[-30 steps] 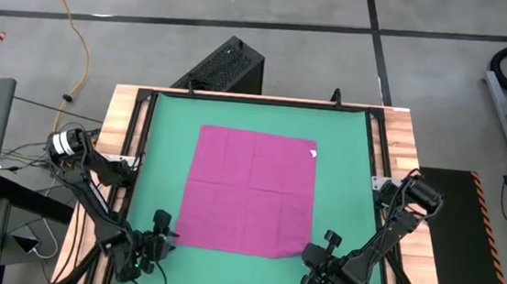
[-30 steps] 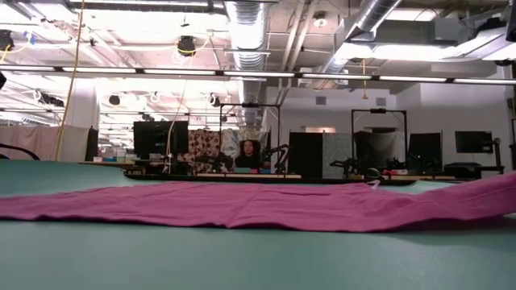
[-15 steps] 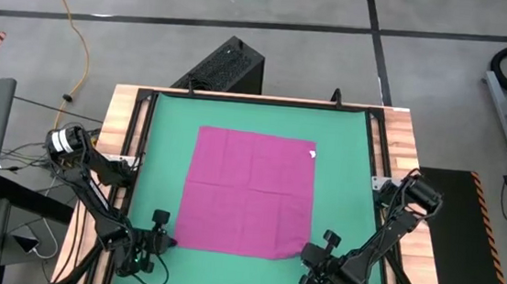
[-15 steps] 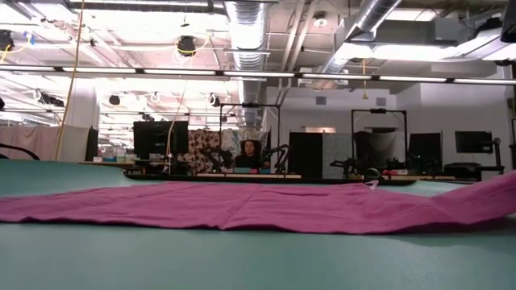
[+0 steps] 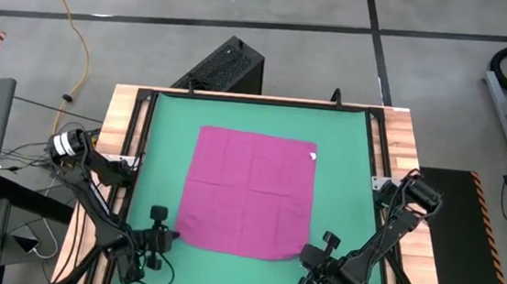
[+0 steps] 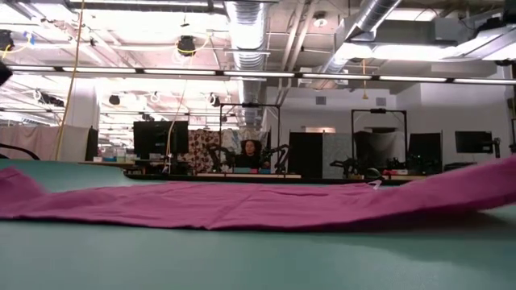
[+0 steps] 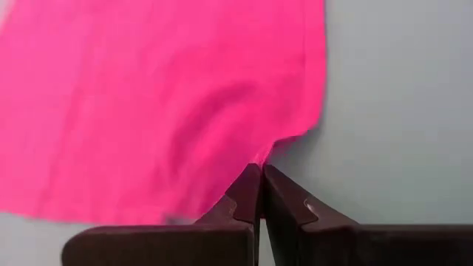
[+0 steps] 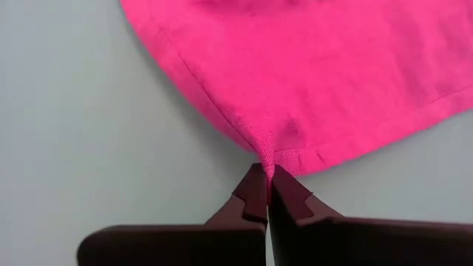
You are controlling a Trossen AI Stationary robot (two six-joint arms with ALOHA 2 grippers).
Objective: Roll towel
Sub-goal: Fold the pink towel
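The magenta towel lies spread flat on the green mat, its white tag at the far right corner. My left gripper is shut at the towel's near left corner, and my right gripper is shut at the near right corner. In the low view both near ends of the towel stand a little above the mat, the left end as a low hump and the right end higher. The middle stays on the mat. My left gripper pinches the towel's near left corner between its two fingertips, coming from the table's near side. That corner is raised slightly and the cloth behind it lies slack on the mat. My right gripper pinches the hemmed near right corner between its two fingertips, also from the near side. The corner is lifted off the mat, and the cloth slopes down from it to the flat middle.
Wooden boards and a black frame border the mat on both sides. Bare mat shows beyond the towel's far edge. A black box stands on the floor past the far edge. A person sits far off in the room.
My left gripper has shut on the near left corner and raised it a little, so a hump has formed at the towel's left end. The near right corner in my right gripper has risen higher. The towel's middle and far edge have stayed flat.
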